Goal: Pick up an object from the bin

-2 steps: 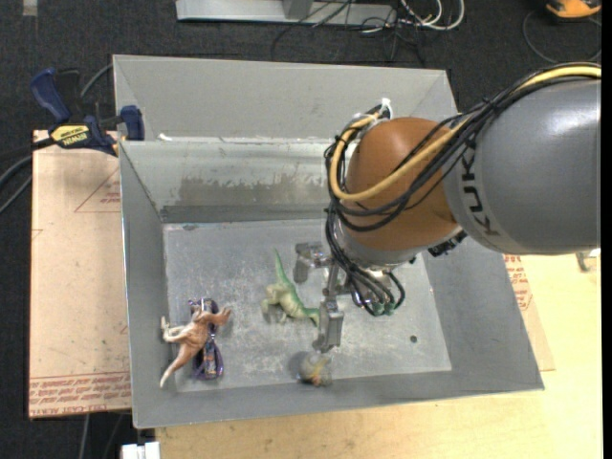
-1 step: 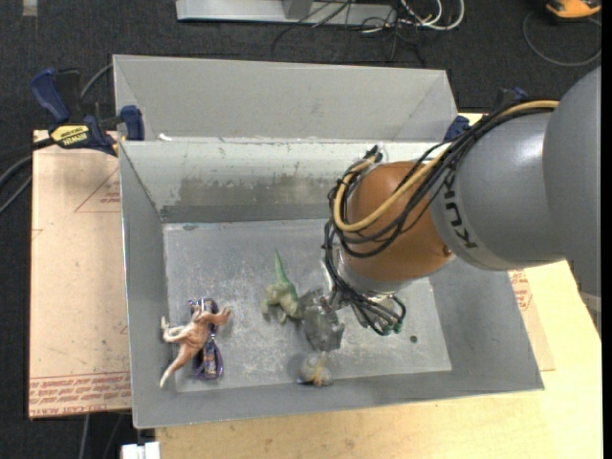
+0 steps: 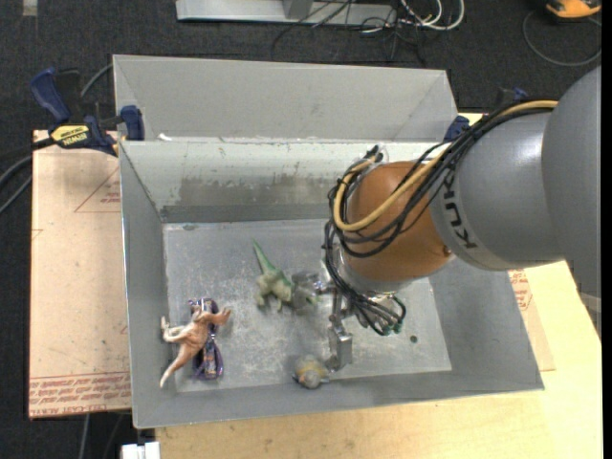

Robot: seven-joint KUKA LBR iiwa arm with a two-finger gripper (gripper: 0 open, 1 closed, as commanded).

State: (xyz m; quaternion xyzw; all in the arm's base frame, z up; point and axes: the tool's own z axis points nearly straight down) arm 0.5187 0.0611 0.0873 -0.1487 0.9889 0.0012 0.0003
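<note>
At six o'clock on the floor of the bin [image 3: 239,247], close to the front wall, lies a small pale lump [image 3: 309,375], rounded and greyish-beige. We cannot make out what kind of thing it is.

The gripper [image 3: 337,352] hangs just beside it, at its two o'clock, the tip very near or touching; which, we cannot tell. Nor can we tell whether the gripper is apart or together. Nothing shows held in it.

Handling, as we judge it: the lump looks light and compact, with no handle or edge to catch. A rounded thing like this may roll or squirt sideways on bare metal. We would take it across its widest middle, square from above.

Outward from there: a green toy dinosaur [image 3: 273,286] stands at ten o'clock from the gripper, near the floor's centre. A tan toy dinosaur [image 3: 189,340] lies at eight o'clock in the bin, across a purple thing [image 3: 207,360].
</note>
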